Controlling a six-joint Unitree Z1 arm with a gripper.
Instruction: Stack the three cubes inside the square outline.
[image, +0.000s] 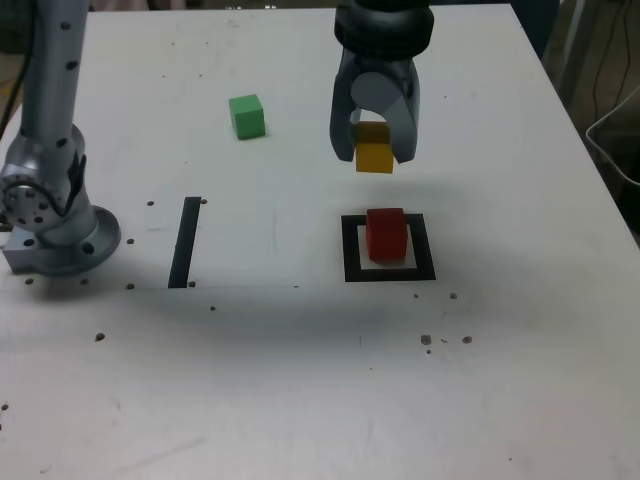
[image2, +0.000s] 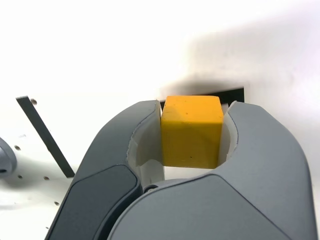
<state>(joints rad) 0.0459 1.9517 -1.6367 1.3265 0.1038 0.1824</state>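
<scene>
The claw (image: 374, 150) grips the yellow cube (image: 375, 158) above the worktop (image: 530, 330). Released off-centre, it could tip off the red cube (image: 386, 235); lowered too far, it could shove that base.

Shows a white table (image: 500, 400) across the exterior view, marked with dark specks (image: 100, 337) towards 8 o'clock and more towards 4. At 9 o'clock, shows a black strip (image: 185, 242), straight and flat on the table, slightly slanted, its far end leaning towards 1 o'clock. Towards 2 o'clock, beyond the table's edge, shows a pale cable (image: 600, 145). In the wrist view, shows the same strip towards 9 o'clock, with specks near it.
</scene>
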